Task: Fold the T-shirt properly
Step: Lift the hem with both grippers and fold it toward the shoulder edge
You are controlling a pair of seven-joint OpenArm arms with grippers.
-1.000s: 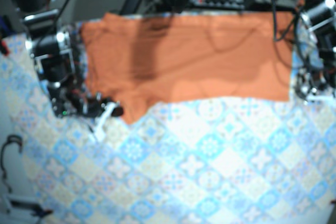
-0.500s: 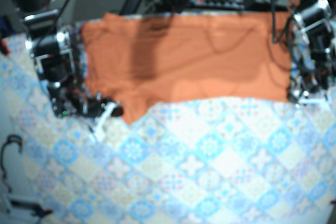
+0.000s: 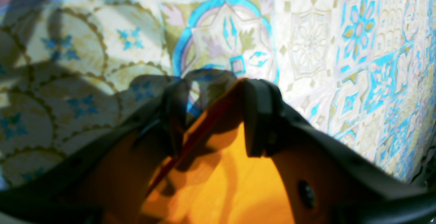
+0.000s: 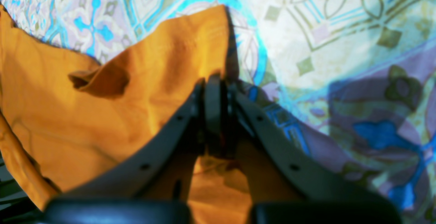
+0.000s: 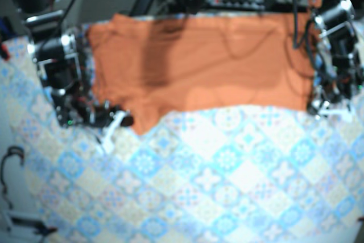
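Base view: blurred throughout. The tips of the left gripper [image 5: 316, 106] and right gripper [image 5: 120, 120] are not resolved, and the shirt [image 5: 199, 66] is covered at its right edge by the left arm [image 5: 335, 38]. Wrist views: the shirt is cut off at the lower edges; fabric pinched in the right gripper is hidden.

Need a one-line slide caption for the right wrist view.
Wrist camera: right gripper shut on an edge of the orange T-shirt, above the blue-patterned tablecloth.
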